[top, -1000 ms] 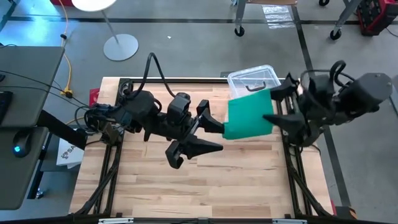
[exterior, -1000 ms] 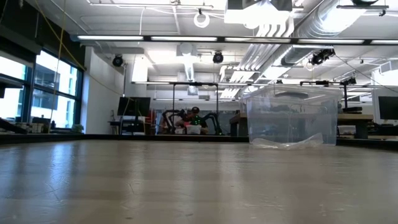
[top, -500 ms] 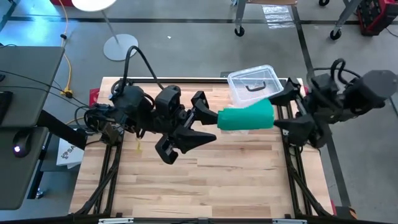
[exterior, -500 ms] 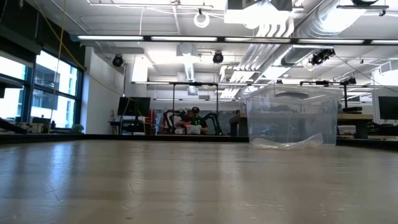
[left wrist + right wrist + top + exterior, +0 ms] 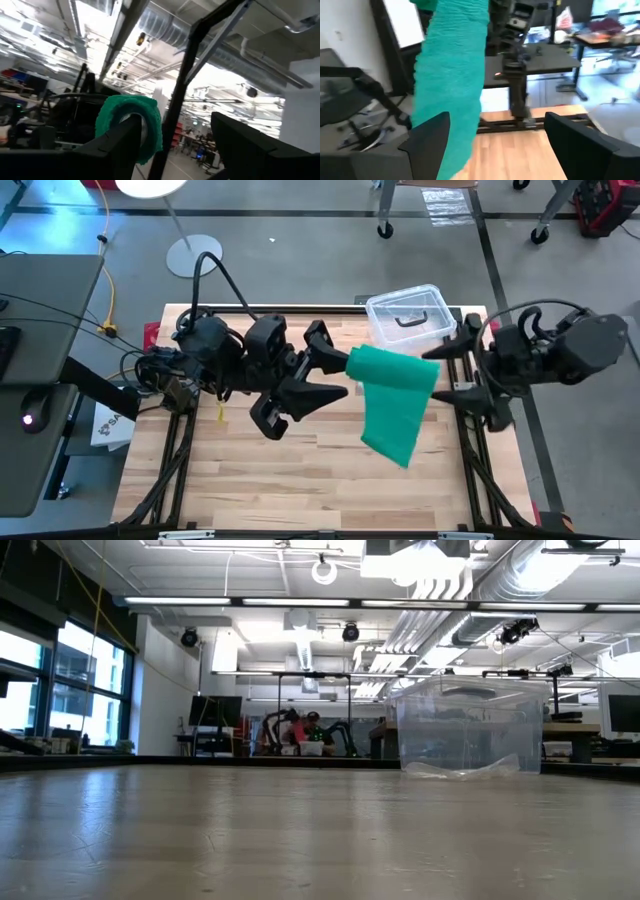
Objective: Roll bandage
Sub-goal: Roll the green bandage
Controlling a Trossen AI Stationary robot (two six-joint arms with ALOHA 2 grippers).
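Above the wooden table [image 5: 300, 470], the wide left claw [image 5: 322, 370] carries the bandage [image 5: 395, 400] looped on one finger; right claw [image 5: 452, 370] wide.

Overhead lighting is even and bright in the high view: the desk [image 5: 300, 470] shows only soft, faint shadows beneath the arms, and a pale glare patch lies on the floor beyond its far edge. In the low view, ceiling strip lights [image 5: 210, 601] and the windows [image 5: 60, 680] at one side burn out to white, while the near desk surface is out of focus. Both wrist views are motion-blurred; the bandage [image 5: 455, 75] is smeared, and the left wrist background is overexposed.
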